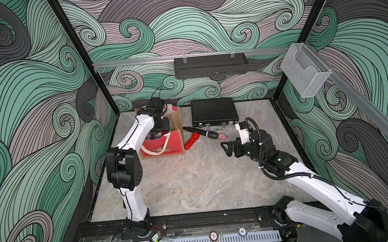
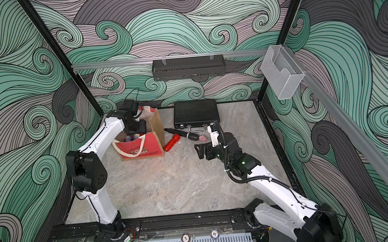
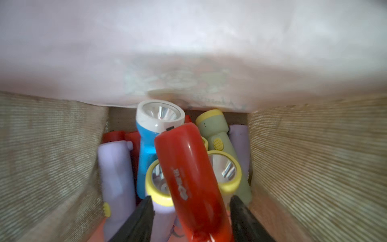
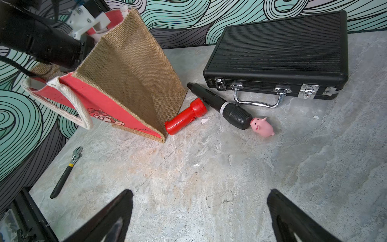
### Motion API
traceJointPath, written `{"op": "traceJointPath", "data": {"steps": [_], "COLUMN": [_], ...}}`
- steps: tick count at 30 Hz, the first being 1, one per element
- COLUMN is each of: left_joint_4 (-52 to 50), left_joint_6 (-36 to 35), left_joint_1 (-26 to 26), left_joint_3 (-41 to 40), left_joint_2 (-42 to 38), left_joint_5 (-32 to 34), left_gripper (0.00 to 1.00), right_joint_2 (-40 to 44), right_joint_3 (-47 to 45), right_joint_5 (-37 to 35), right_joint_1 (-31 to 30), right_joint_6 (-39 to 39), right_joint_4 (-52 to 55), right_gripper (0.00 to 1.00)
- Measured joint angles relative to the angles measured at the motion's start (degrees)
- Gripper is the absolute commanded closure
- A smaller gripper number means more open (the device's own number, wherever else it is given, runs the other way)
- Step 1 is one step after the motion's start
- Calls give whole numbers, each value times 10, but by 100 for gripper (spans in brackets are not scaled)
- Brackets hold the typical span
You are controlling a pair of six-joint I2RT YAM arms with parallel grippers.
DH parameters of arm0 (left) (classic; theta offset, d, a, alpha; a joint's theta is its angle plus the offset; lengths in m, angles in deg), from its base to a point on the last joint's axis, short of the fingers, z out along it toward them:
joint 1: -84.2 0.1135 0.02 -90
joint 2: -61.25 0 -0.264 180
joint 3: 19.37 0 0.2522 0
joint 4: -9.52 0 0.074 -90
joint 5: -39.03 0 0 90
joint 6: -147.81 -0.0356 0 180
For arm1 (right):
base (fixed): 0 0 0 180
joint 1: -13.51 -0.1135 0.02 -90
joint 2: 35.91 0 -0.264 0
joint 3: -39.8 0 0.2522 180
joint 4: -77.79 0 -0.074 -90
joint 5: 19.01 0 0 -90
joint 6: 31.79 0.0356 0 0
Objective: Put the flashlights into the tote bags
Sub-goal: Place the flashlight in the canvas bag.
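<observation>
Left gripper (image 3: 191, 198): mine, down inside the tote bag (image 1: 162, 150); fingers parted around a red flashlight (image 3: 188, 171), with a gap showing on one side.
Right gripper (image 4: 200, 191): also mine, jaws spread wide, nothing between them, hanging above bare table.
Bag contents: a blue flashlight (image 3: 146, 150), a pale green flashlight (image 3: 215, 130) and a lilac flashlight (image 3: 114, 167) piled on the bottom.
Outside the bag: another red flashlight (image 4: 185, 118) lies on the table against the bag's brown side.
Table (image 1: 194, 186): grey marbled surface with a few white flecks; a wrench (image 4: 65, 174) lies near its left edge.
Back of table: black ribbed case (image 1: 213, 111) lying flat; black stick (image 1: 198, 132) in front of it, pink pig (image 1: 222, 137) at the stick's head.
Room: walls (image 1: 18, 93) printed with teal and grey waves; black wire tray (image 1: 209, 65) on the back rail; clear holder (image 1: 304, 73) on the right wall.
</observation>
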Motion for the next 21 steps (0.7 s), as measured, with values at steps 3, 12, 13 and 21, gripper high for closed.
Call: {"op": "traceJointPath", "data": {"steps": [3, 12, 13, 21], "left_joint_4": [3, 37, 39, 35], "left_joint_6": [-8, -26, -26, -40], "left_joint_1": [0, -1, -3, -28], "left_joint_3": [0, -14, -14, -13], "left_joint_2": [-32, -137, -144, -170], "left_joint_5": [-2, -9, -10, -10], "left_gripper": [19, 1, 1, 1], "right_joint_2": [-7, -21, -24, -37], "right_joint_3": [18, 51, 54, 77], "right_joint_5": [-1, 0, 0, -2], "right_joint_1": [0, 0, 0, 0], "right_joint_6": [-4, -8, -9, -13], "right_joint_4": [0, 0, 3, 21], "right_gripper": [0, 0, 0, 0]}}
